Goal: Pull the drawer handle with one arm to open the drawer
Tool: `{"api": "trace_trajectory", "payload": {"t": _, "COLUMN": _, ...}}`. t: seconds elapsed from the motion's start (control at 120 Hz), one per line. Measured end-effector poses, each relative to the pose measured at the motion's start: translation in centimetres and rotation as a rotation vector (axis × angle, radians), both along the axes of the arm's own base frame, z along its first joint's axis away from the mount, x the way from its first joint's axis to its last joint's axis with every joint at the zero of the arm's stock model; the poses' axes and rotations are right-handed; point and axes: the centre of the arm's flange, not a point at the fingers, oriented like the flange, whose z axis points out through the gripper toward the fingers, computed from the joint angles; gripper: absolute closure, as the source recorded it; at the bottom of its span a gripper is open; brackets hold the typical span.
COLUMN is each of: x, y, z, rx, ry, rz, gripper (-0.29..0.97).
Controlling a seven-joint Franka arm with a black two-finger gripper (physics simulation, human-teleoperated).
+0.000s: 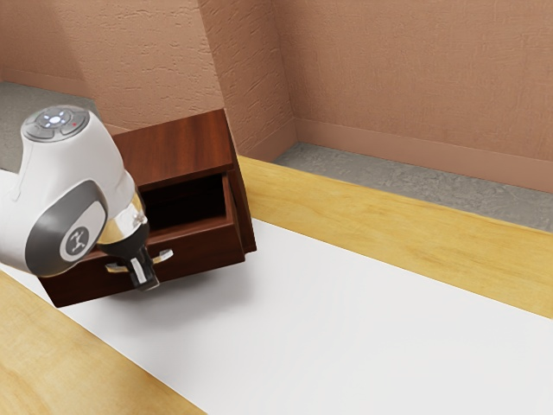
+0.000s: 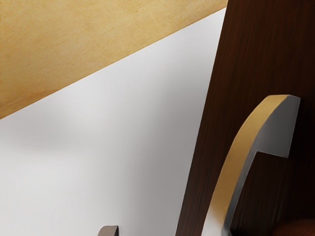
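A dark wooden cabinet (image 1: 177,151) stands on the white mat at the exterior view's left. Its drawer (image 1: 186,246) is pulled partly out, leaving a dark gap above the drawer front. A brass and silver handle (image 1: 162,255) runs across that front. My black gripper (image 1: 143,275) sits right at the middle of the handle. In the wrist view the handle's curved end (image 2: 251,162) rises close beside my hand, against the drawer front (image 2: 256,59).
The white mat (image 1: 328,328) covers the middle of a light wooden table (image 1: 406,225). Brown walls and a grey floor lie behind. The arm's white link (image 1: 65,199) covers the cabinet's left side.
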Motion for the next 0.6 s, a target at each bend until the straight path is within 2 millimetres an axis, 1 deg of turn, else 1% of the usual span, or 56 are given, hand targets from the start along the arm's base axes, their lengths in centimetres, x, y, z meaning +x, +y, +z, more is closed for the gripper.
{"api": "trace_trajectory", "payload": {"t": 0.25, "x": -0.1, "y": -1.0, "z": 0.0, "rx": 0.008, "ry": 0.003, "rz": -0.005, "gripper": 0.54}}
{"api": "trace_trajectory", "payload": {"t": 0.6, "x": -0.1, "y": -1.1, "z": 0.0, "rx": 0.008, "ry": 0.003, "rz": -0.002, "gripper": 0.49}}
